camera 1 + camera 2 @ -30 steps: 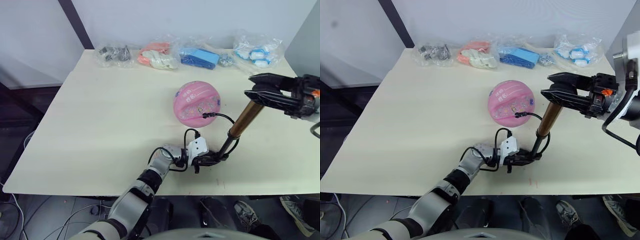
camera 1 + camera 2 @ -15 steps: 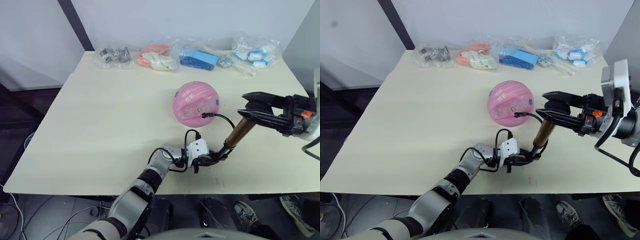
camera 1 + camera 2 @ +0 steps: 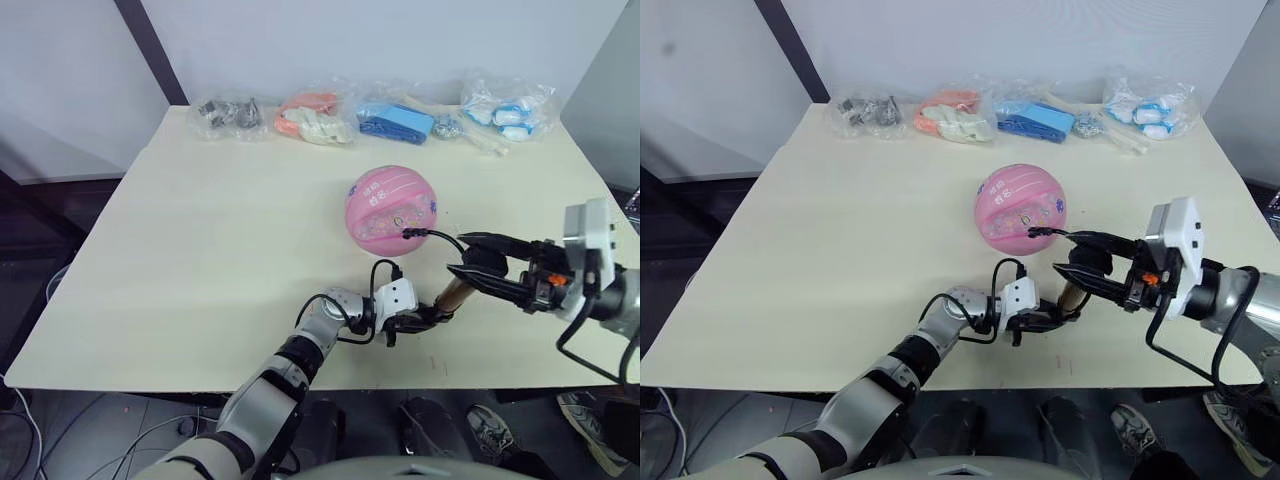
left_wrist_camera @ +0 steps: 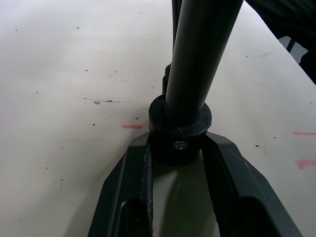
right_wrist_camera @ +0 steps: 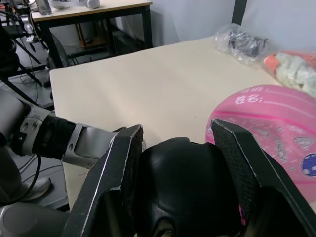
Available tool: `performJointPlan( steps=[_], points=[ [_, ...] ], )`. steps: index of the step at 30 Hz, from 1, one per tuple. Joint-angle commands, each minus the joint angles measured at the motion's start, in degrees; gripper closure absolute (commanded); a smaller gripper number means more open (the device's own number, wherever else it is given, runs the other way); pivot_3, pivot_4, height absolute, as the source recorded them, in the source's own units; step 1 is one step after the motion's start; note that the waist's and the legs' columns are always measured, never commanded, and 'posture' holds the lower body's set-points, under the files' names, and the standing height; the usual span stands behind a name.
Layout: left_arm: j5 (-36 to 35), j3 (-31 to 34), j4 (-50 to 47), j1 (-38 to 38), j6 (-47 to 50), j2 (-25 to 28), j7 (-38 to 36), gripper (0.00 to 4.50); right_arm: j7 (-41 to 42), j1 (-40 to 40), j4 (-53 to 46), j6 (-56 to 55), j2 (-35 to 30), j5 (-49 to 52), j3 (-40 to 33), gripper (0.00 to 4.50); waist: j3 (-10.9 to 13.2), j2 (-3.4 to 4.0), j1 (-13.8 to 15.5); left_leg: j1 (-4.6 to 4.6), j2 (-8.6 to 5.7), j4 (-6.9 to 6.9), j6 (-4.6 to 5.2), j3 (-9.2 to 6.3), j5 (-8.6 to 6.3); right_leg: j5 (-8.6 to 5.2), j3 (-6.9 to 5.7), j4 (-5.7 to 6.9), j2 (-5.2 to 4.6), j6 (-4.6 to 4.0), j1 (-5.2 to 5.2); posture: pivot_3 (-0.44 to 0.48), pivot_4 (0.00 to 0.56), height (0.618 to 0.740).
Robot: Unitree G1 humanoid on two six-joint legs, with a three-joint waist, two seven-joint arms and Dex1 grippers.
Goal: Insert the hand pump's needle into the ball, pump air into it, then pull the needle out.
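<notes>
The left end effector (image 4: 175,163) is clamped on the black base cap of the hand pump (image 3: 452,296), pinning it to the bench (image 3: 200,240). The right end effector (image 3: 1072,262) grips the pump's black handle, pressed low over the barrel. The thin hose (image 3: 445,236) arcs to the needle (image 3: 407,233), seated in the pink ball (image 3: 391,209) just behind
</notes>
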Motion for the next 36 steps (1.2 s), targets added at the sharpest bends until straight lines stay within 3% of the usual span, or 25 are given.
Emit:
performJointPlan(
  steps=[1,7,14,19,23,30,36],
  points=[
    [0.89,0.58,3.43,0.11,1.02,1.12,1.06,3.46,2.09,2.31,0.47,-0.93,1.29,-2.89,5.11,2.75,0.00,0.00,0.00,0.00,0.00,0.00,0.00,0.01,0.00,0.00,0.01,0.00,0.00,0.00,0.00,0.000,0.150,0.740],
    [1.36,0.54,4.56,-0.23,0.33,1.00,0.98,3.46,2.54,4.99,4.28,-5.47,4.86,-10.61,10.93,2.75,-0.11,-0.11,-0.04,0.03,0.00,0.00,-0.01,-0.01,0.00,0.00,0.00,0.00,0.01,0.00,0.01,0.000,0.150,0.740],
    [1.51,0.56,4.93,-0.44,0.08,0.71,1.05,3.46,3.58,5.68,7.69,-9.67,6.85,-15.09,12.38,2.75,-0.19,-0.11,-0.13,0.10,-0.01,0.00,-0.01,-0.01,0.00,0.00,0.00,-0.01,0.01,0.00,0.09,0.000,0.150,0.740],
    [1.68,0.58,5.06,-0.27,-0.20,0.82,1.25,3.46,4.01,2.14,3.95,-6.45,4.76,-7.85,6.50,2.75,-0.18,-0.08,-0.11,0.08,-0.01,0.00,0.00,-0.02,0.00,-0.01,0.00,-0.01,0.01,0.01,0.08,0.000,0.150,0.740],
    [1.68,0.70,5.37,-0.18,-0.85,0.92,1.51,3.46,0.85,-4.01,1.93,0.58,1.50,5.25,-1.32,2.75,-0.10,-0.03,-0.06,-0.01,-0.02,0.00,0.00,0.00,0.00,0.00,0.02,-0.02,-0.03,-0.01,0.00,0.000,0.150,0.740],
    [1.95,0.47,6.52,-0.05,-4.18,1.03,2.37,3.46,-1.98,-10.87,3.30,8.91,-6.21,20.56,-10.90,2.75,-0.03,-0.04,0.01,-0.07,0.00,-0.02,0.00,-0.03,-0.01,0.01,-0.01,-0.06,-0.04,-0.02,-0.01,0.000,0.150,0.740],
    [2.40,0.41,8.56,-1.02,-5.90,1.10,3.41,3.46,-2.39,-14.98,7.29,12.98,-11.40,27.45,-15.56,2.75,0.00,-0.03,0.04,-0.09,0.00,-0.02,0.01,0.00,-0.01,0.01,0.01,-0.07,-0.06,-0.01,-0.02,0.000,0.150,0.740]
  ],
)
